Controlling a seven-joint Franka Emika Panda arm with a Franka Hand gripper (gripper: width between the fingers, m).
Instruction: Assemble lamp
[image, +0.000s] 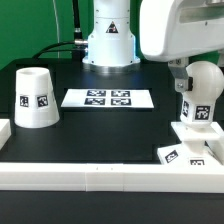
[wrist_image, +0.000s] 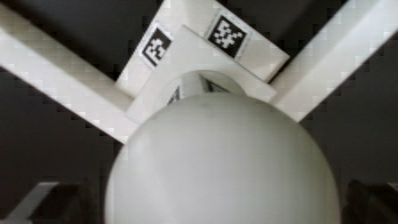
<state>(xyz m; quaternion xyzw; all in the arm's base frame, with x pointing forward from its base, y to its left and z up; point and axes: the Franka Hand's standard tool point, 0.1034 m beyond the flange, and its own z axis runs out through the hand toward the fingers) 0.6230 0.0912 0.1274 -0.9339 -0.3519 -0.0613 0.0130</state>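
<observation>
We log the edges first: a long white rail (image: 100, 176) closes the bottom of the exterior frame, with a short white rail piece (image: 4, 132) at the left edge; the black table (image: 110, 135) lies bare across the centre and lower left, which is the widest room for moving. The shade (image: 35, 97) stands mouth down at centre left, well apart from the other parts; the marker board (image: 108, 98) lies flat at centre, below the arm's white pedestal (image: 108, 40) at top centre.

The right side is crowded: the bulb (image: 201, 92) stands upright at centre right over the base (image: 183, 152), which sits just beside the long rail at lower right; we cannot tell whether bulb and base are joined.

The gripper (wrist_image: 205, 205) hangs over the bulb with its jaws spread wide; in the wrist view the bulb's round top fills the middle, with dark fingers (wrist_image: 366, 198) dim on either side, apart from it as far as we can see.

Labels are square black-and-white tags: two on the shade, four on the marker board, two on the bulb, two on the base; the patterns are too small to read.
</observation>
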